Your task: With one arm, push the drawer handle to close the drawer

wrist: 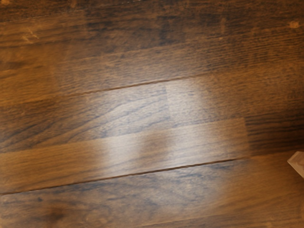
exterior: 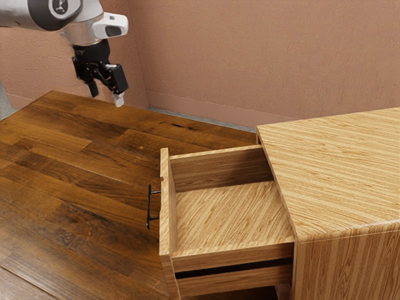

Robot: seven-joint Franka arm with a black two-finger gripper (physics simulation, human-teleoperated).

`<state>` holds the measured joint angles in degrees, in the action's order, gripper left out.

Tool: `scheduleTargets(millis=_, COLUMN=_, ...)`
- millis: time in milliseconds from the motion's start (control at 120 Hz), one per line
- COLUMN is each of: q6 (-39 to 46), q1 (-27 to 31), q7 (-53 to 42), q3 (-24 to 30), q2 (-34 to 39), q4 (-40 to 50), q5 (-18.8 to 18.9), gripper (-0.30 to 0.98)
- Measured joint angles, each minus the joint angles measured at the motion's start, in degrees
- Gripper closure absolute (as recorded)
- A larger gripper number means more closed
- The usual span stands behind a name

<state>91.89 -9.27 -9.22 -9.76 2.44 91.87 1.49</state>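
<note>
In the exterior view my gripper (exterior: 106, 98) hangs above the table's far left part, its two fingers apart with nothing between them. The drawer (exterior: 228, 212) stands pulled well out of the light wooden cabinet (exterior: 334, 169), and its inside is bare. A black bar handle (exterior: 149, 209) is fixed on the drawer's front panel, on the side facing the exterior view's left. My gripper is up and away from the handle, touching nothing. In the wrist view a small light wooden corner (wrist: 298, 163) shows at the edge.
The dark plank table (exterior: 81, 169) lies under my hand and around the drawer; its planks (wrist: 142, 114) show in the wrist view. Pinkish walls (exterior: 250, 56) stand behind the table. The cabinet is at the exterior view's right.
</note>
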Motion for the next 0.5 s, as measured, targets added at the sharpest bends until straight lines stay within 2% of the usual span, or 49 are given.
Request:
scheduleTargets(millis=275, q6=-1.5, q1=2.5, q7=-0.5, q3=0.2, q2=0.1, q4=1.6, q5=-0.3, gripper=0.00)
scheduleTargets(millis=342, q6=-2.5, q1=3.9, q7=-0.9, q3=3.2, q2=4.7, q4=6.3, q5=0.2, gripper=0.16)
scheduleTargets(millis=400, q6=-3.0, q1=1.8, q7=-1.7, q3=5.1, q2=9.2, q4=11.2, q5=1.1, gripper=0.33)
scheduleTargets(millis=500, q6=-1.4, q1=1.2, q7=-3.2, q3=6.0, q2=20.4, q4=24.8, q5=1.7, gripper=0.54)
